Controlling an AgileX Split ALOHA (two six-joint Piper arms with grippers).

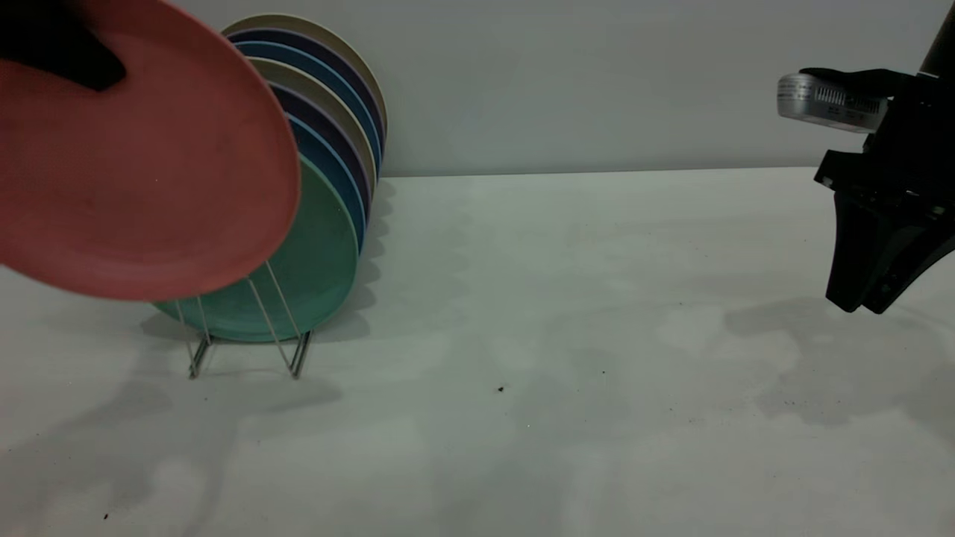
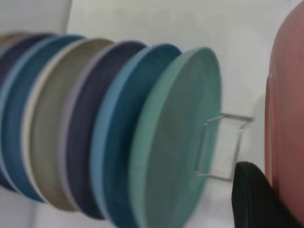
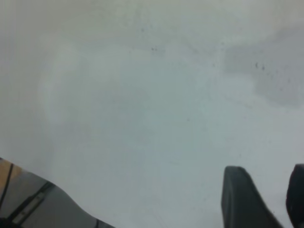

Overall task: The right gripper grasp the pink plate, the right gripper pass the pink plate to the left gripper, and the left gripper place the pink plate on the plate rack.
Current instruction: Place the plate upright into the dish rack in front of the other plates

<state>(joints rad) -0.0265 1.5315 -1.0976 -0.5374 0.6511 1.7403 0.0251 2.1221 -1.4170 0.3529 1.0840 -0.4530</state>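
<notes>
My left gripper is at the top left, shut on the rim of the pink plate. It holds the plate tilted in the air, just in front of and above the plate rack. In the left wrist view one black finger lies against the pink plate, with a free wire loop of the rack beside it. The other finger is hidden behind the plate. My right gripper hangs at the far right above the table, empty, with its jaws a little apart in the right wrist view.
The rack holds several upright plates; the front one is mint-green, with blue, dark purple and beige ones behind. They also show in the left wrist view. The white table runs between rack and right arm, with a wall behind.
</notes>
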